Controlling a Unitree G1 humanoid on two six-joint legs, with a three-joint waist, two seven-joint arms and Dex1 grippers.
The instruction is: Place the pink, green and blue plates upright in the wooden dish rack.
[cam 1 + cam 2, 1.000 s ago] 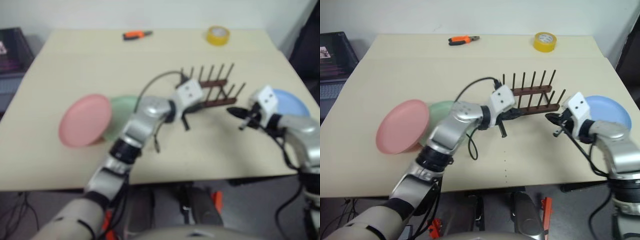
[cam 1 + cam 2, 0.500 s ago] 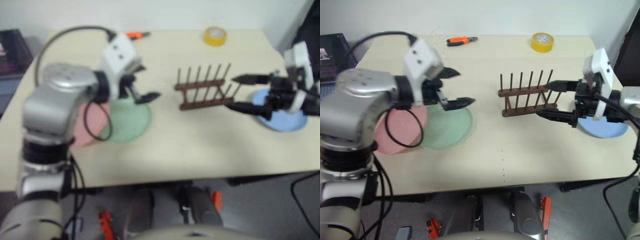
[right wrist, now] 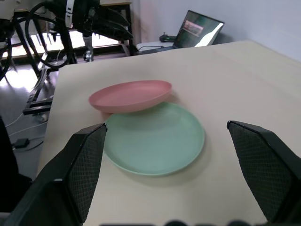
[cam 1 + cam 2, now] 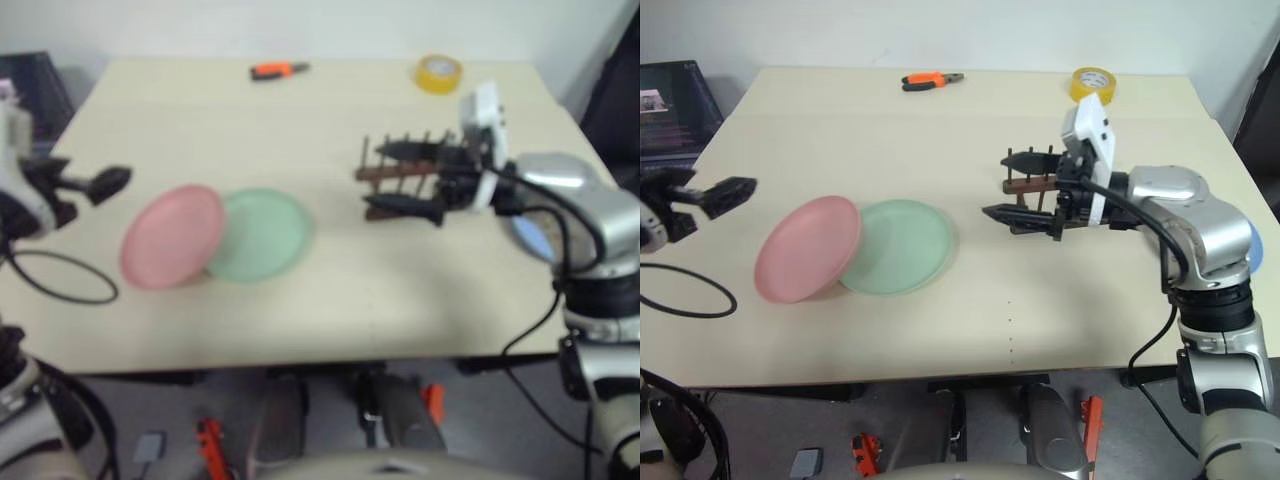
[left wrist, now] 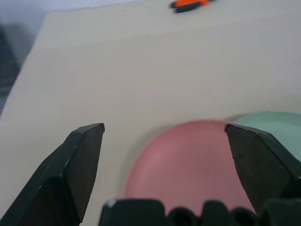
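The pink plate (image 4: 807, 248) lies tilted, its right edge resting on the green plate (image 4: 898, 245), left of the table's middle. The wooden dish rack (image 4: 1024, 184) stands right of centre with no plate in it, partly hidden behind my right gripper (image 4: 997, 186), which is open, empty and pointing left toward the plates. A sliver of the blue plate (image 4: 528, 238) shows behind my right forearm. My left gripper (image 4: 710, 190) hangs open and empty at the far left, beyond the pink plate (image 5: 197, 165). The right wrist view looks over the green plate (image 3: 155, 139) and the pink plate (image 3: 131, 94).
Orange pliers (image 4: 933, 78) and a yellow tape roll (image 4: 1092, 82) lie near the table's far edge. A laptop (image 4: 670, 105) stands beyond the left edge. A black cable loop (image 4: 680, 290) hangs over the front left of the table.
Both grippers have opened. My left arm swung from the rack out past the plates to the far left. My right gripper moved left, in front of the rack.
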